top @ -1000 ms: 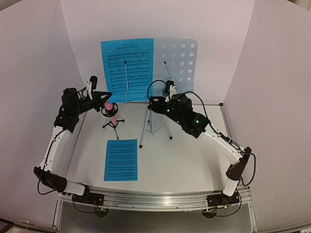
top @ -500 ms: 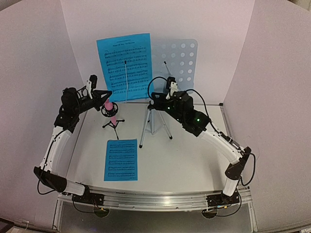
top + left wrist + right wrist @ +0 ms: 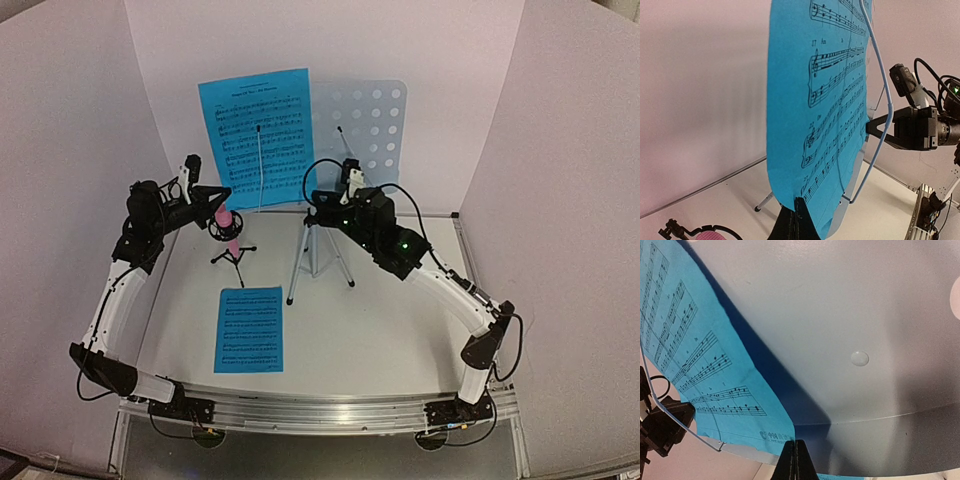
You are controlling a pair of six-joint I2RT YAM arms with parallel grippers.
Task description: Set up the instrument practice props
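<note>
Left pincer [image 3: 791, 222] pinched shut on bottom edge of upright blue sheet [image 3: 810, 125], which rises straight above it. Right pincer [image 3: 795, 457] fingers together at lower lip of music stand desk [image 3: 855, 315] overhead, grip unclear; second blue sheet [image 3: 249, 328] lies flat, well apart from both.

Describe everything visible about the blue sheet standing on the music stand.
The blue sheet is bright blue paper printed with black music staves and a title line on top. It stands upright, slightly tilted, against the left part of the pale perforated desk, bowing a little. A thin wire arm crosses its front. The left hand is shut on its bottom edge; the right hand, shut, sits at its lower corner by the desk.
</note>
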